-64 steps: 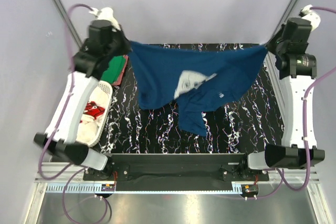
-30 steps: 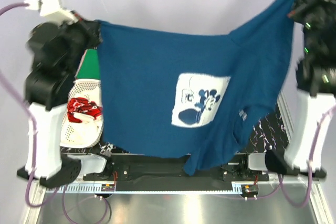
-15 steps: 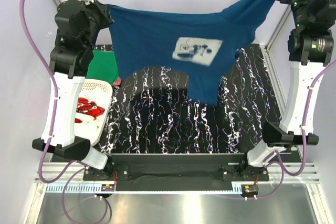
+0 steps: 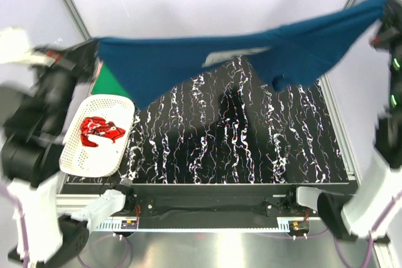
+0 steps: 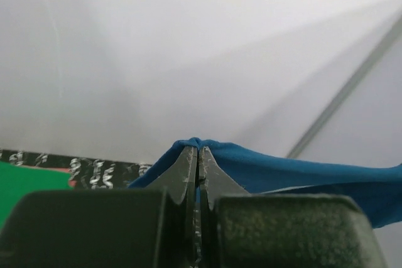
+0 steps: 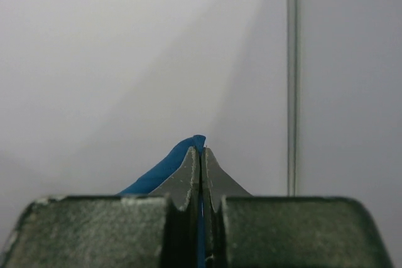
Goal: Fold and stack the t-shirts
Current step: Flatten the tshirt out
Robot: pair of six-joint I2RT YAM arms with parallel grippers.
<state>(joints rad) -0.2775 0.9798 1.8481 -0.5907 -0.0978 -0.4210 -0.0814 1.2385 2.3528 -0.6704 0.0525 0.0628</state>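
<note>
The dark navy blue t-shirt (image 4: 188, 61) is stretched flat in the air high above the table, its white print (image 4: 231, 56) seen edge-on. My left gripper (image 4: 94, 47) is shut on its left end, and the cloth wraps over the fingertips in the left wrist view (image 5: 198, 150). My right gripper (image 4: 384, 10) is shut on its right end, with blue cloth between the tips in the right wrist view (image 6: 201, 150). A green t-shirt (image 4: 108, 85) lies at the table's back left. A red t-shirt with white print (image 4: 97, 131) lies in the white basket (image 4: 119, 108).
The black marbled table (image 4: 239, 136) lies below the shirt. Metal frame posts (image 4: 69, 1) rise at the back corners. Both arms are blurred at the sides of the top view.
Both arms swung outward and forward, pulling the navy shirt from hanging down to nearly flat and taut. The basket with the red shirt is now uncovered.
</note>
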